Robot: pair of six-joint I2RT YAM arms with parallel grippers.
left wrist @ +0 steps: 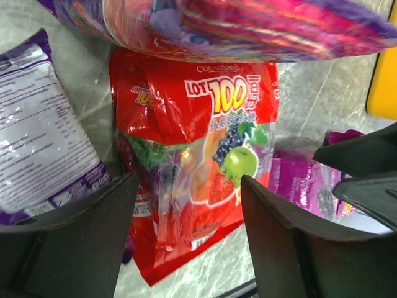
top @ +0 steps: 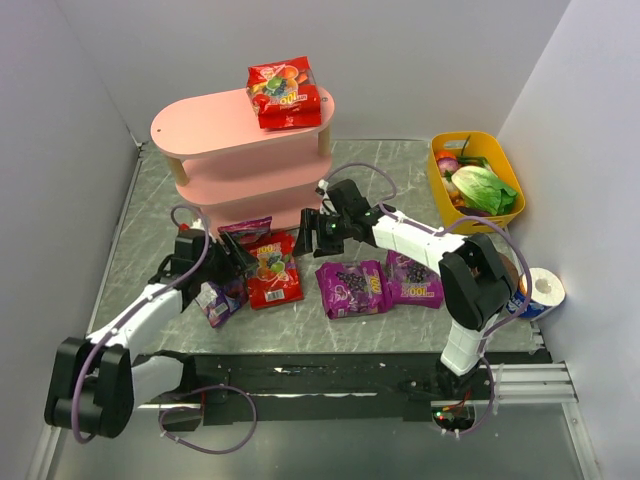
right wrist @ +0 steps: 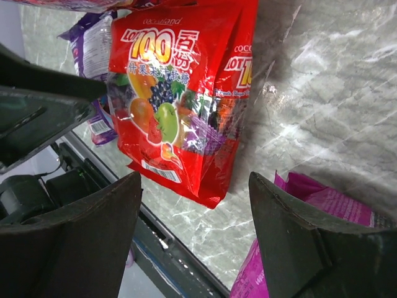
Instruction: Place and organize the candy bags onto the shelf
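Observation:
The pink shelf (top: 230, 125) stands at the back left, with one red candy bag (top: 283, 92) on its top tier. A second red bag (top: 273, 272) lies flat on the table in front of it. My left gripper (top: 235, 262) is open just left of this bag, which shows between the fingers in the left wrist view (left wrist: 198, 155). My right gripper (top: 311, 232) is open just right of it, above the bag's lower edge (right wrist: 173, 93). Two magenta-purple bags (top: 352, 288) (top: 413, 279) lie to the right. One blue-violet bag (top: 246, 231) leans at the shelf's foot, another (top: 217, 299) lies by the left arm.
A yellow tub (top: 497, 150) of vegetables stands at the back right. A white paper roll (top: 541, 291) stands at the right edge. Grey walls close in the left, back and right. A black rail (top: 330, 370) runs along the near edge.

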